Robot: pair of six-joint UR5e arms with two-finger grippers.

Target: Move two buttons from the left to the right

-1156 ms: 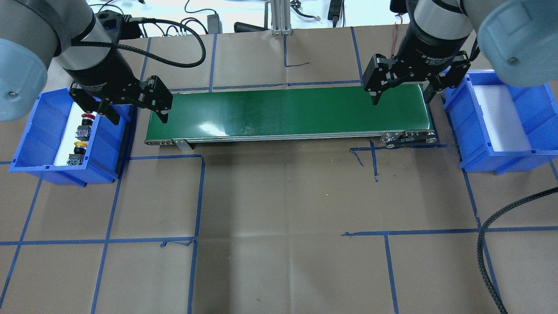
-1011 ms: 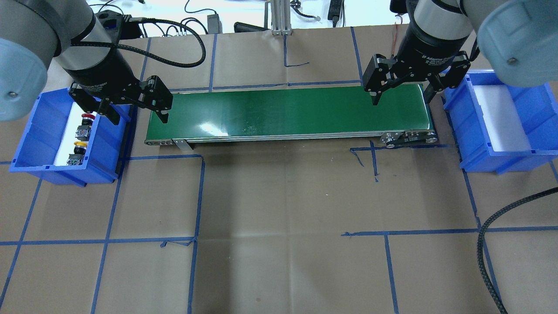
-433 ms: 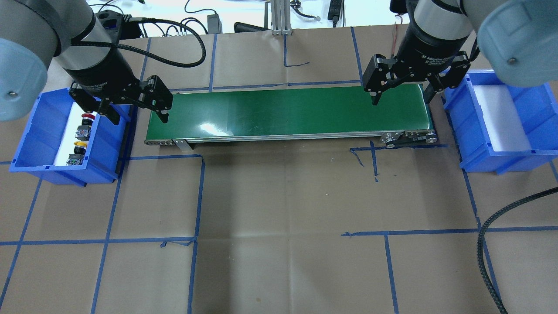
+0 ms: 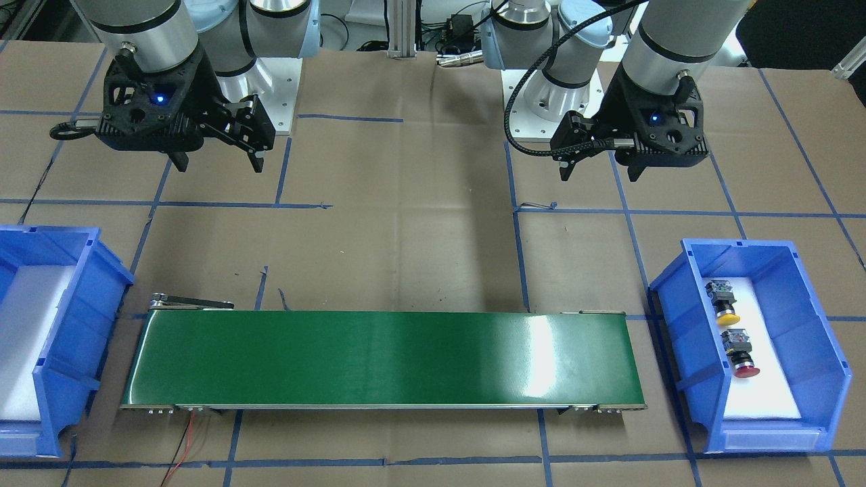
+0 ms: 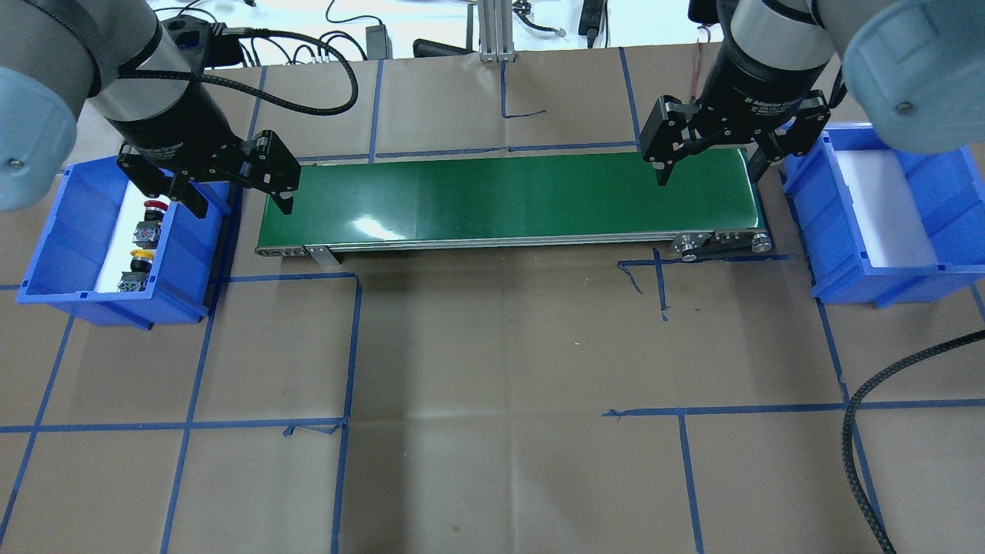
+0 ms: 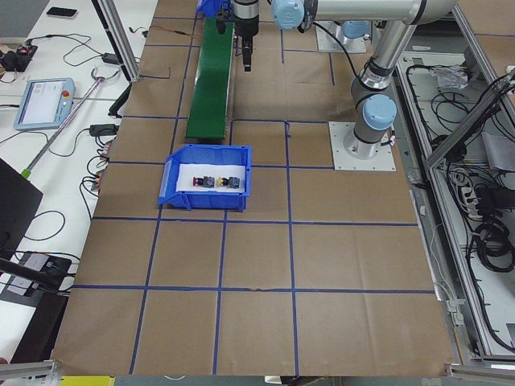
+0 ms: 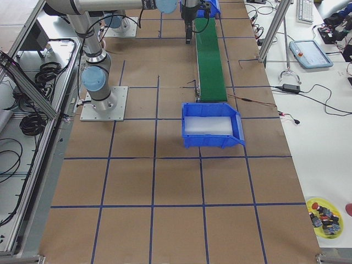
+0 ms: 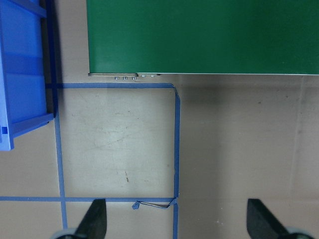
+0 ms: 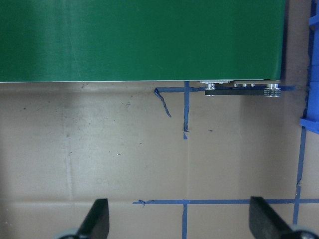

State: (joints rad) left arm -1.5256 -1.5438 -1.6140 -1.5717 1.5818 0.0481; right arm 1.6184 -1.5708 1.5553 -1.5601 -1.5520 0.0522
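Reaching into the left blue bin (image 5: 58,231) at the surface's nine o'clock, the empty, wide-spread left gripper (image 5: 242,204) could clip its wall, or nudge the yellow button (image 5: 141,254) while taking the red button (image 5: 156,205) just beside it. The right gripper (image 5: 709,175) hangs wide, empty.

Robot lab w/ taped table (image 5: 492,346), conveyor (image 5: 508,196), teach pendant (image 6: 42,104).

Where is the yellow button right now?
In the front-facing view the yellow button lies in the right-hand blue bin on the robot's left, beside the red button.
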